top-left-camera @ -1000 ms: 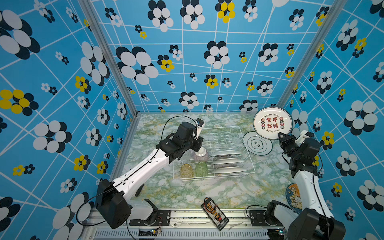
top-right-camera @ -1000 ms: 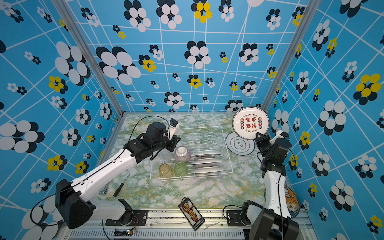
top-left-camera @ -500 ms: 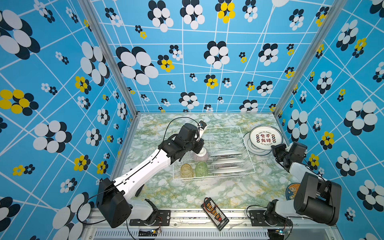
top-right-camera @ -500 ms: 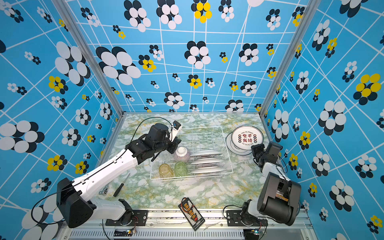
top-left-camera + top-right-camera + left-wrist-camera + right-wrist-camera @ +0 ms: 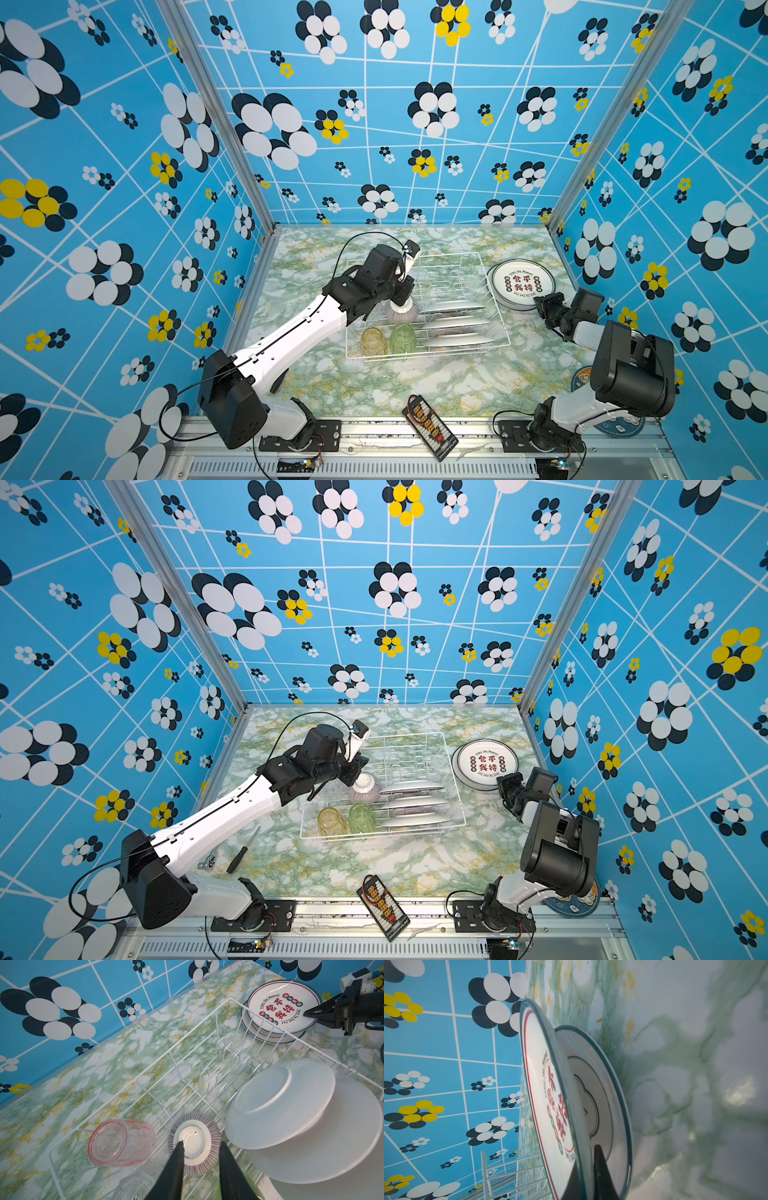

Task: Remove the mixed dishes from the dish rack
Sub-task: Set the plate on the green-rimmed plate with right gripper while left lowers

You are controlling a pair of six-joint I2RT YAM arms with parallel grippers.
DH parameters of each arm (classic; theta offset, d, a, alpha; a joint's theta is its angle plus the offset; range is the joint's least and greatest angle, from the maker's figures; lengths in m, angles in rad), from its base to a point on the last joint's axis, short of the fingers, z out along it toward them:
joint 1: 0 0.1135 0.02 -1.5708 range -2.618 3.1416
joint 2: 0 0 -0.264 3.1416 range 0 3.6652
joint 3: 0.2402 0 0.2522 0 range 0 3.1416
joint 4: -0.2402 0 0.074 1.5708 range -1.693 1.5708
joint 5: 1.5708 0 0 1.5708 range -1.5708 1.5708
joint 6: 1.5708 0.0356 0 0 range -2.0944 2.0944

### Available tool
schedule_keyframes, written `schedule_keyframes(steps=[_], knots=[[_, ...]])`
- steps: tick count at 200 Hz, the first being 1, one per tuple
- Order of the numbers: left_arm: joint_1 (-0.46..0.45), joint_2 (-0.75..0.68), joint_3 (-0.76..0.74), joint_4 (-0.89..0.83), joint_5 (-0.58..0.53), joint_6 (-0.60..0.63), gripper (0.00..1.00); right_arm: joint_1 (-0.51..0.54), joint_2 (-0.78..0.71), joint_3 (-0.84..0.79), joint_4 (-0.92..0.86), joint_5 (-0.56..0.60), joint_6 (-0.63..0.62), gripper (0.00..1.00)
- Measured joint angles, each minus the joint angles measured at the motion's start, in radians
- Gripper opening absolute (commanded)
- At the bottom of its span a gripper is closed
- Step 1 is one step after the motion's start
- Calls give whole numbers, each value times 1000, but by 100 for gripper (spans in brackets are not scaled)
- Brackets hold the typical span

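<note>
Bowl (image 5: 194,1144) sat upturned in the rack (image 5: 478,257), left of three plates (image 5: 453,322) on edge and straight under the left gripper (image 5: 202,1144). The narrow jaws pointed down and hovered part open well above its foot, touching neither base nor wall. That arm reached forward, wrist bent down. Right of the rack, the right gripper (image 5: 540,300) clamped the rim of a top plate (image 5: 523,280) lying on another.

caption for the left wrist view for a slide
Left fingers over the upturned striped bowl in the dish rack, beside a pink tumbler and slotted white plates
</note>
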Motion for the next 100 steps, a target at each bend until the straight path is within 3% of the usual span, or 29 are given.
schedule_keyframes(steps=[58, 100], knots=[[-8, 7, 1, -11, 0, 0, 31, 16, 40, 0, 10, -19, 0, 0], [-13, 7, 2, -22, 0, 0, 31, 16, 40, 0, 9, -21, -5, 15]])
